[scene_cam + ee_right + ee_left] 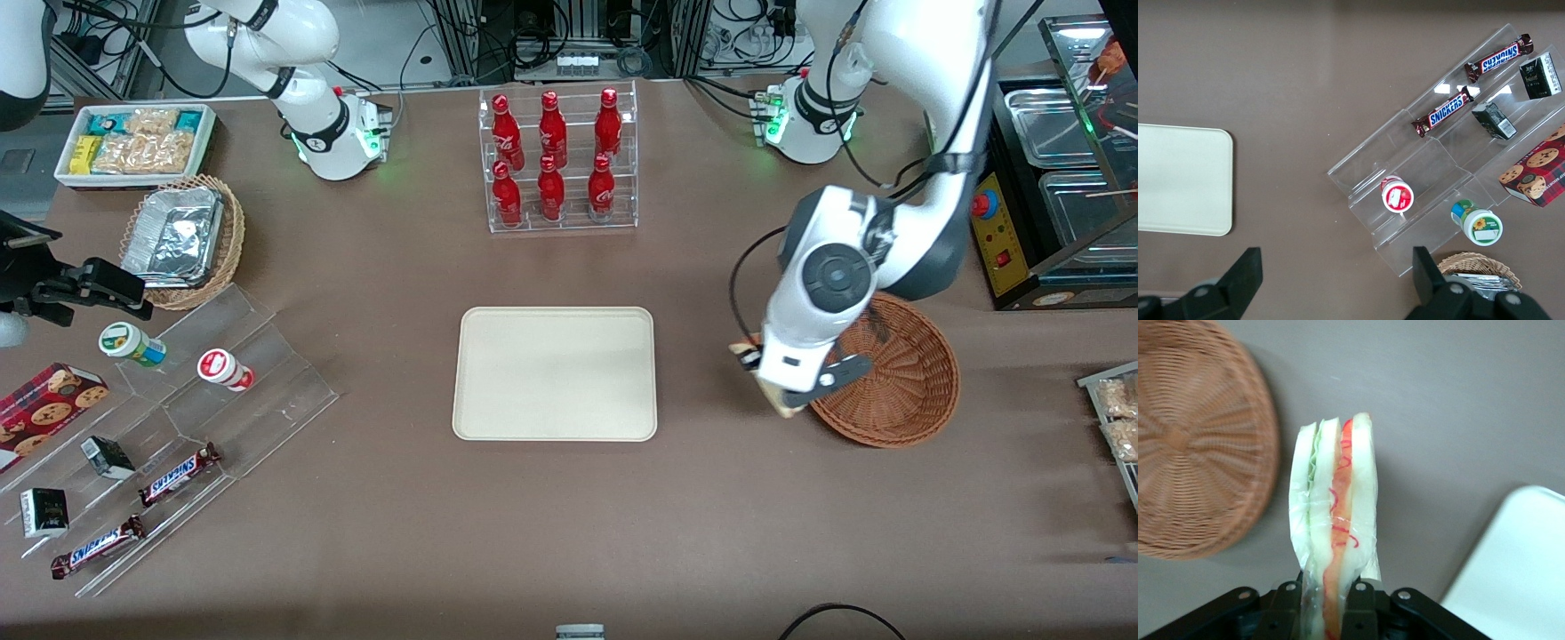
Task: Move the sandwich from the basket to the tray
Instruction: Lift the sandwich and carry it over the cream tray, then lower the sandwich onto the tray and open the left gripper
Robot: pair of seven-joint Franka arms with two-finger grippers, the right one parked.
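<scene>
Tool (1328,597) clamped on plastic-wrapped, red-and-green-layered sandwich (1335,520), between basket (1198,440) and tray (1518,580).

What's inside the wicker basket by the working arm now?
Nothing visible: the basket shows bare weave, though the arm covers part of it in the front view. The sandwich is out, clamped in the gripper above the table, between basket and tray.

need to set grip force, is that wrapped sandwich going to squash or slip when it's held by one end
Probably squashy: the sandwich is soft white bread layers, pinched at one end by the gripper. The clear wrap looks smooth, so it may slip. It stands out unsupported above the table between the basket and the tray, so it could sag.
</scene>
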